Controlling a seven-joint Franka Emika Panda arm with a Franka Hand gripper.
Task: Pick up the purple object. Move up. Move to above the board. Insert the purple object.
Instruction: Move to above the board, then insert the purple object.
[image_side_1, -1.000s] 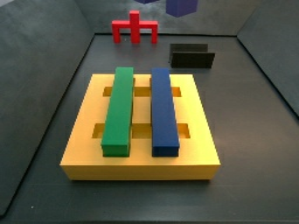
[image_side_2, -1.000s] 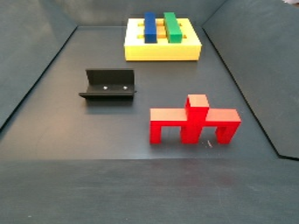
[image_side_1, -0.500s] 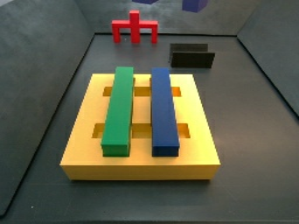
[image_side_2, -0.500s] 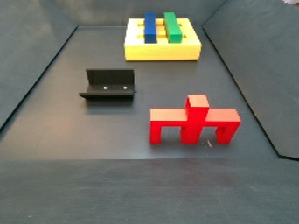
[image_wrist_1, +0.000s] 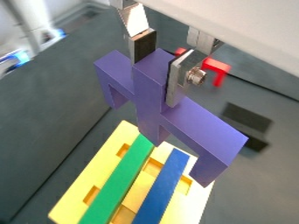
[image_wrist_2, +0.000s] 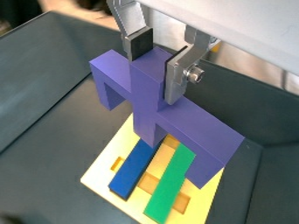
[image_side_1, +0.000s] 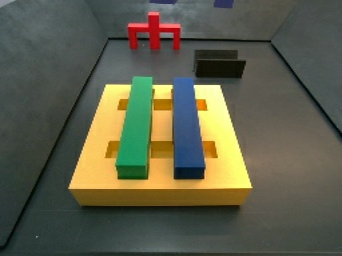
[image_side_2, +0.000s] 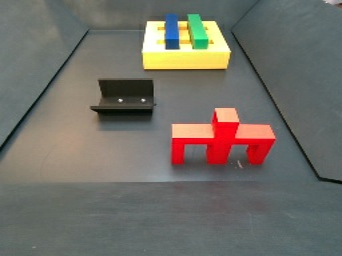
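My gripper is shut on the central post of the purple object, a wide arch piece, and holds it high in the air. Both wrist views show it, with the silver fingers clamping the post of the purple object. Below it lies the yellow board, also seen in a wrist view and in both side views. In a side view only a sliver of the purple object shows at the upper edge.
A green bar and a blue bar lie in the board's slots. The red arch piece stands on the dark floor. The black fixture stands between it and the board. Dark walls ring the floor.
The purple object has turned with the gripper and has almost left the upper edge of a side view. Nothing else has moved.
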